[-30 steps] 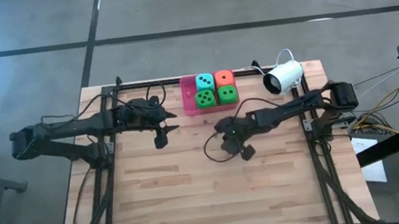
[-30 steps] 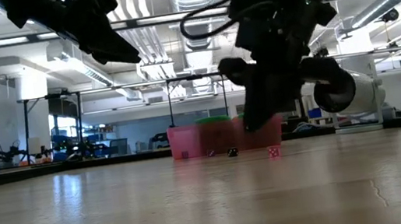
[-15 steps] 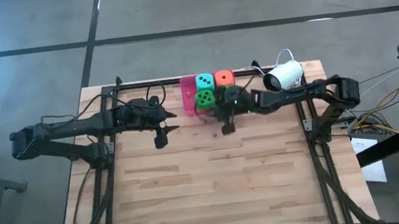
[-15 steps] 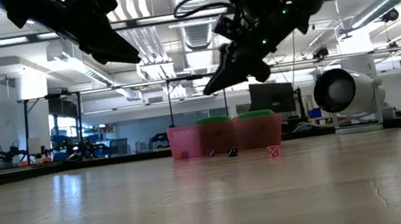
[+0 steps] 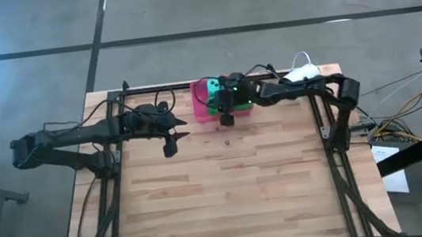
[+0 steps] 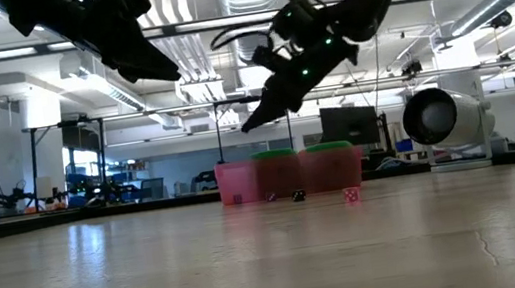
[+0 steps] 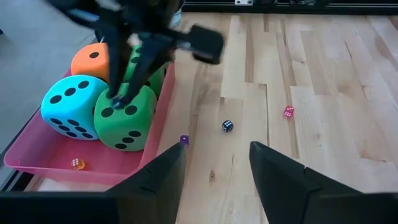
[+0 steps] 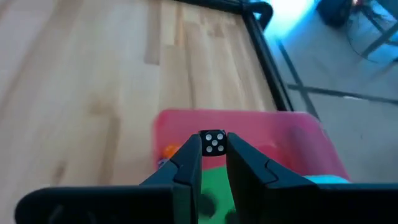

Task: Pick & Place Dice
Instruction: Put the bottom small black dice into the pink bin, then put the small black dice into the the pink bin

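Observation:
A pink tray [image 7: 37,167] at the table's far edge holds a teal die [image 7: 67,106], an orange die [image 7: 89,60] and two green dice, the nearer one [image 7: 126,119] in front. A tiny orange die [image 7: 77,163] lies in the tray too. My right gripper [image 8: 213,163] hangs over the tray above the green die [image 8: 211,194], shut on a small black die [image 8: 213,142] with white pips. My left gripper [image 7: 214,152] waits open, high over the table to the left of the tray, with nothing in it. My right gripper pinches the small black die by two opposite sides [image 8: 213,149] between its two fingertips. The fingers slant downward from the table's right side. The die is lifted clear, above the tray and the big dice.
Three tiny dice lie on the wood in front of the tray: purple [image 7: 184,139], dark blue [image 7: 227,126] and pink [image 7: 288,111]. A white camera [image 6: 446,117] stands at the far right. The table's near half is bare wood.
My right gripper has swung from the middle of the table toward the far edge and to the left, rising a little and rolling about its own axis. It now hangs over the pink tray. Its fingers have stayed shut.

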Controlling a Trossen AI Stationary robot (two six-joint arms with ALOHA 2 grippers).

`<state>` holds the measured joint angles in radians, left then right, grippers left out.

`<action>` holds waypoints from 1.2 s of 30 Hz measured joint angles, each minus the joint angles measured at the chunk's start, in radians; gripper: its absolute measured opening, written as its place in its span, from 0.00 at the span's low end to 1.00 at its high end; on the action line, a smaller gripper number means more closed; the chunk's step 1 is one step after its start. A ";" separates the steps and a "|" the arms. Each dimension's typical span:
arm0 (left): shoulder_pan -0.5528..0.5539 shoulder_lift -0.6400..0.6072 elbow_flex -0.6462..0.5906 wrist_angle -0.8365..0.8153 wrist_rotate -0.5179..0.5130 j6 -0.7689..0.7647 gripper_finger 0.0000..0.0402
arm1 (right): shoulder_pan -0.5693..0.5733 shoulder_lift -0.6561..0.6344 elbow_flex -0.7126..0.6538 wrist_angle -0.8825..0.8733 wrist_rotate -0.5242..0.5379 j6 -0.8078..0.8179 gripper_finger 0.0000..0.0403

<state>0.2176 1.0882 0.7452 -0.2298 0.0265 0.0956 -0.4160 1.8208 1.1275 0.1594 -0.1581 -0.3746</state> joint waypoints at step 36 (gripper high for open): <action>0.000 0.000 0.000 -0.022 0.000 -0.018 0.50 | -0.034 0.107 0.401 -0.630 -0.003 0.027 0.44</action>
<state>0.2176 1.0882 0.7452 -0.2521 0.0269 0.0772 -0.4502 1.9278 1.5284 -0.4702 -0.1610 -0.3480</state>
